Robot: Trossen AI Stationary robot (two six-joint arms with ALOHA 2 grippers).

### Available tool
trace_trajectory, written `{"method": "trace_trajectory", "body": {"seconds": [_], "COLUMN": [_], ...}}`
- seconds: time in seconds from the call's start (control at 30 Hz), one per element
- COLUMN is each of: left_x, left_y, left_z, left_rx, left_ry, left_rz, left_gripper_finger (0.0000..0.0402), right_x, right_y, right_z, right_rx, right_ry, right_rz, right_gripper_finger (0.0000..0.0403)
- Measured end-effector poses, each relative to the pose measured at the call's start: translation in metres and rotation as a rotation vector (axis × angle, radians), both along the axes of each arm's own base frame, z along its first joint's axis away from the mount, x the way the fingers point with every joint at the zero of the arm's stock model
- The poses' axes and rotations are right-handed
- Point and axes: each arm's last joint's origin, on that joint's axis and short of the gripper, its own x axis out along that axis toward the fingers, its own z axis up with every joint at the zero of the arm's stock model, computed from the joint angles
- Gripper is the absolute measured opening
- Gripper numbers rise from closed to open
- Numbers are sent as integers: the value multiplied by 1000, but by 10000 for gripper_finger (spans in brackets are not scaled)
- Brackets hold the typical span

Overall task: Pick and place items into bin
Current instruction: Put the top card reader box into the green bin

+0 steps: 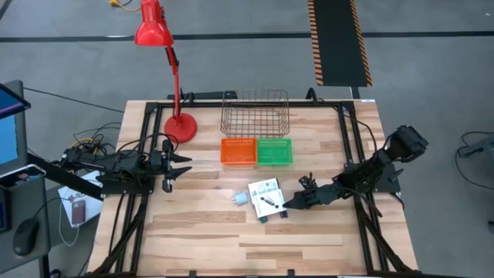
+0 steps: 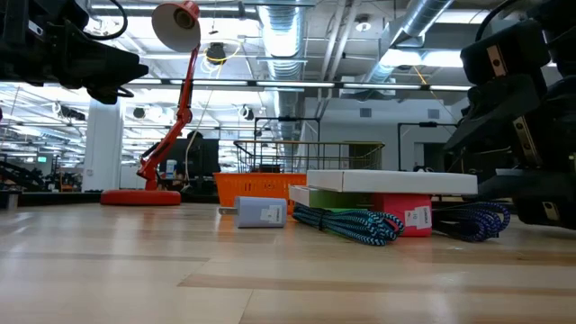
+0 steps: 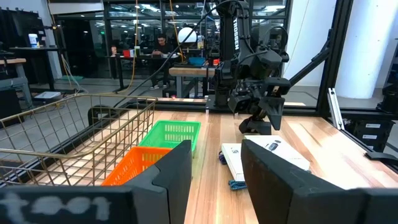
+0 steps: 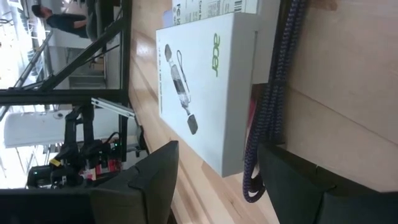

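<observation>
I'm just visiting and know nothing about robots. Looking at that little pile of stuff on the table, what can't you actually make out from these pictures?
- Under the white box: it partly covers a second box and a pink item.
- Wire basket contents: the high view is too small and the low view sees only its side.
- The braided cords: their ends run behind the pile in the low view.
- The small grey block: its label is too small to read.

Grey floor (image 1: 432,69) (hazard-striped mat (image 1: 337,38))

Both arms are matt black, jointed and blocky, with thin black cables along them; their fingers (image 3: 174,180) are broad, flat and dark.
</observation>
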Motion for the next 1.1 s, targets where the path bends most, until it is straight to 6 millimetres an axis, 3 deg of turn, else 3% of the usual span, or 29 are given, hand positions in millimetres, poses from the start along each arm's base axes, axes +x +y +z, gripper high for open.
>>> {"method": "trace_trajectory", "body": {"seconds": [1.1], "left_x": [0], "left_y": [0], "left_z": [0], "left_rx": [0], "left_ry": [0], "left_rz": [0], "left_gripper_finger": [128], "right_x": [0], "right_y": [-2], "right_z": [-2], "right_rx": [-3], "right_ry": [21], "right_rz": [-13], "right_gripper_finger": [214]}}
